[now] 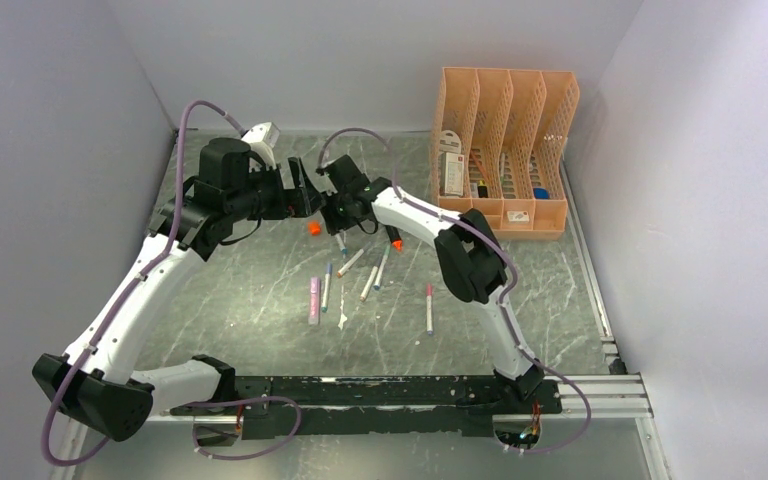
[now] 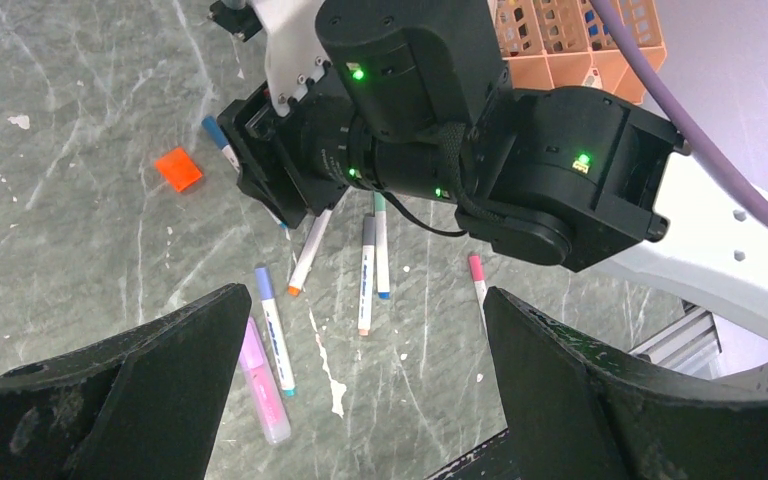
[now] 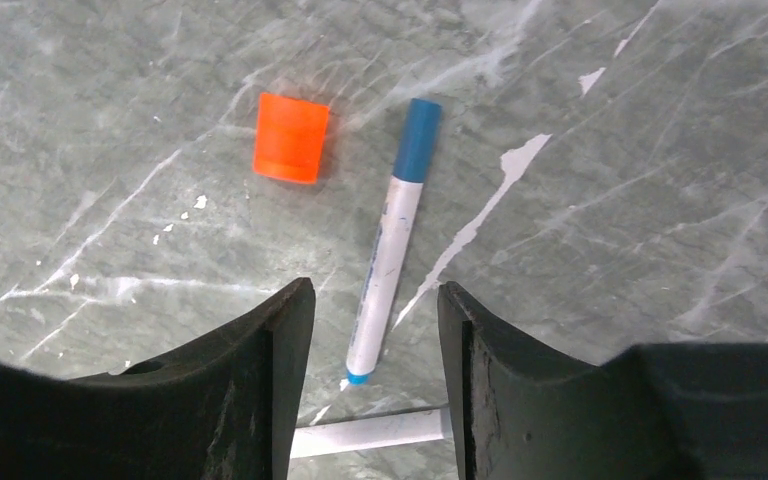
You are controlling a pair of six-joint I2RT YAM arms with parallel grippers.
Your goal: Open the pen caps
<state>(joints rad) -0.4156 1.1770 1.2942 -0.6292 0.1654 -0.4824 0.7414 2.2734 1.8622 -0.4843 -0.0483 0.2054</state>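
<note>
Right gripper [image 3: 375, 300] half open, straddling blue-capped pen [image 3: 390, 250] on the table, 2 fingers clear of it. Orange cap [image 3: 291, 138] loose just left. Left gripper [image 2: 360, 298] wide open, empty.

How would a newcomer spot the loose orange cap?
Start at the peach rack at the table's far right and look left, past the right arm. The orange cap lies on the table by a blue-capped pen. It is the only short stub with no barrel; its neighbours are long slim pens.
</note>
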